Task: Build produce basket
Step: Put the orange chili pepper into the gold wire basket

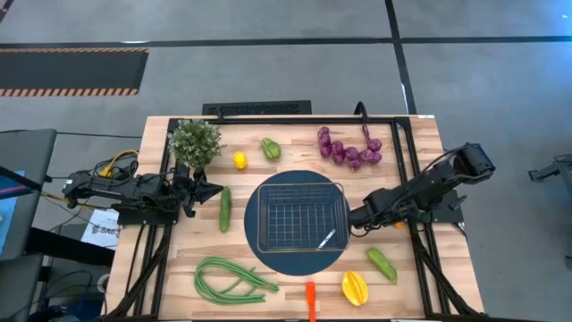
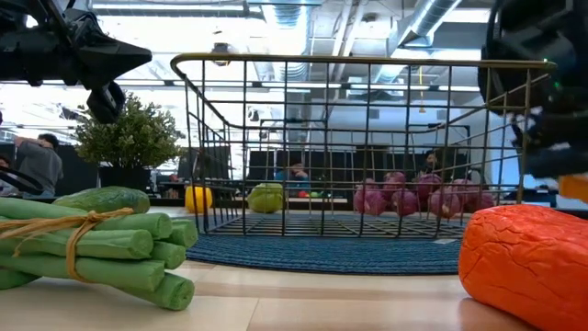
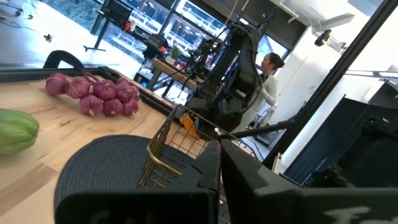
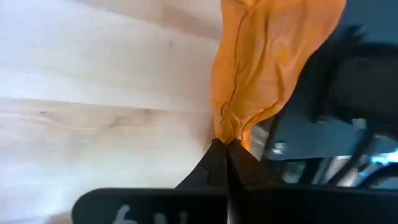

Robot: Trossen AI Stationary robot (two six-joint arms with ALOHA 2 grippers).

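The wire basket (image 1: 295, 185) stands on a dark blue round mat (image 1: 295, 265) at the table's middle, with nothing in it. My right gripper (image 1: 354, 218) is just right of the basket, shut on an orange carrot (image 4: 267, 56). The carrot also shows in the low view (image 2: 575, 188). My left gripper (image 1: 213, 190) is shut and empty at the left, near the cucumber (image 1: 224, 207). The red onions, beans (image 1: 232, 279), peppers (image 1: 355, 288) and a second carrot (image 1: 310, 300) lie on the table around the mat. My right gripper pinches the carrot's narrow end (image 4: 229, 134) between the free ends of its two shut fingers. The carrot reaches away from the fingertips along their line. In the low view it seems to be a little above the table. In the high view the gripper hides the contact.
A bushy plant (image 1: 195, 141) stands at the far left. A small yellow fruit (image 1: 239, 160) and a green pepper (image 1: 270, 148) lie beyond the mat, and another green pepper (image 1: 382, 265) lies at the near right. A black frame runs along the table's edges. People show in the room behind.
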